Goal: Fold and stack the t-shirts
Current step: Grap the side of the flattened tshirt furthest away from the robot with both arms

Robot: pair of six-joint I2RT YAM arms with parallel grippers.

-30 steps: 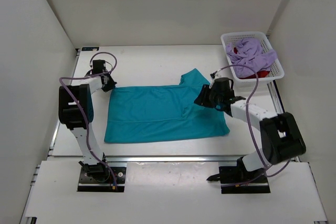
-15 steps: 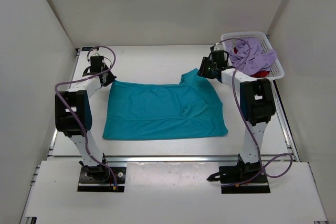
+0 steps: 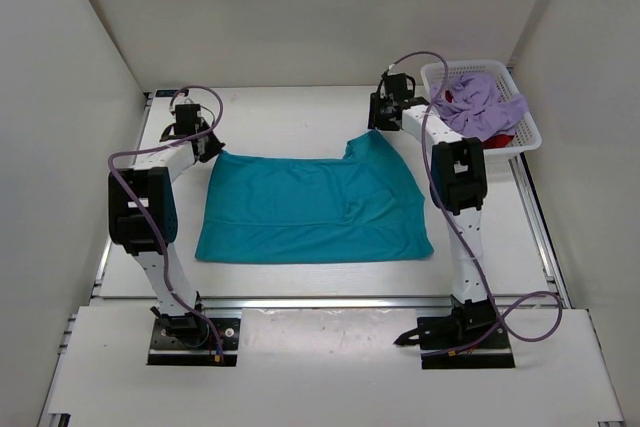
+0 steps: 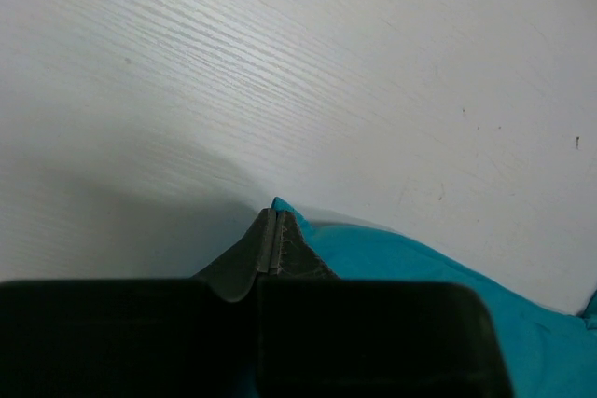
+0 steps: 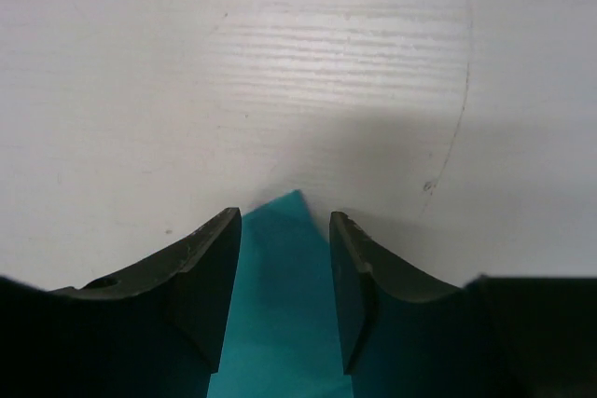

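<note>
The overhead view is bright and evenly lit by soft white light from above. The white walls (image 3: 300,17) and table (image 3: 290,117) come close to washing out, and the shadows on them are faint. The teal shirt (image 3: 310,212) shows a rich, clean colour. Focus is sharp across the frame, with only slight bending of straight lines at the edges.

In the left wrist view a broad grey shadow spreads over the table at lower left, and the left gripper (image 4: 270,221) is a near-black, blurred mass. In the right wrist view the right gripper (image 5: 284,221) is dark and soft, a shadow lies just ahead of it, and the table grain is crisp.
</note>
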